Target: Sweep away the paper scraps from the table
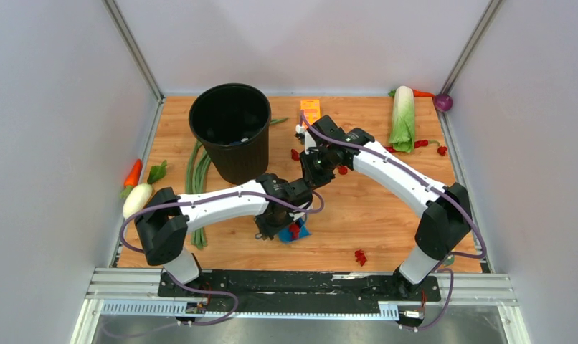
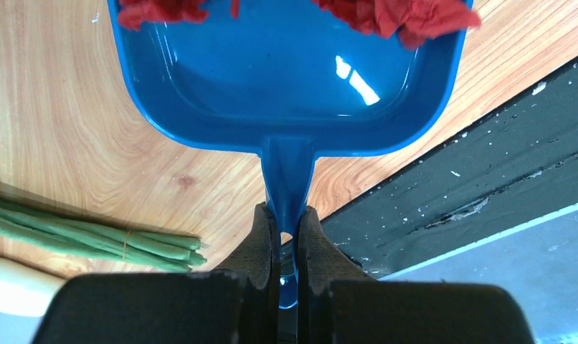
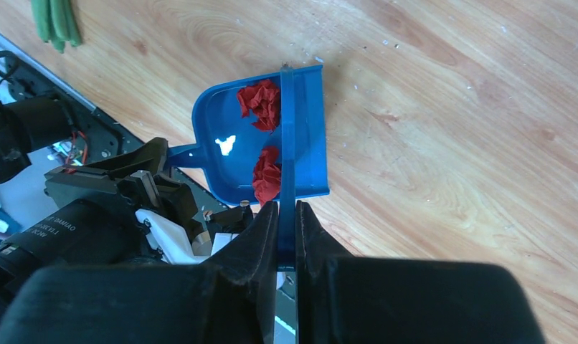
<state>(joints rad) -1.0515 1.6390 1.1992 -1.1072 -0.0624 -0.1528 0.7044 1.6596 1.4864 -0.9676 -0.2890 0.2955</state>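
Observation:
My left gripper (image 2: 287, 222) is shut on the handle (image 2: 287, 179) of a blue dustpan (image 2: 286, 79) resting on the table (image 1: 386, 208) near the front edge. Crumpled red paper scraps (image 2: 401, 14) lie in the pan; two show in the right wrist view (image 3: 261, 100). My right gripper (image 3: 287, 211) is shut on a thin blue sweeping tool (image 3: 287, 143), seen edge-on, reaching across the dustpan (image 3: 214, 115). In the top view the right gripper (image 1: 316, 172) hovers just behind the left gripper (image 1: 275, 226). More scraps lie loose on the table at the front (image 1: 360, 256), the middle (image 1: 295, 154) and near the cabbage (image 1: 421, 144).
A black bin (image 1: 231, 129) stands at the back left, with green beans (image 1: 199, 172), a carrot (image 1: 132, 173) and a white radish (image 1: 137, 199) to its left. A cabbage (image 1: 402, 115), a purple ball (image 1: 443, 102) and an orange object (image 1: 310, 110) are at the back. A black rail (image 1: 300, 283) runs along the front.

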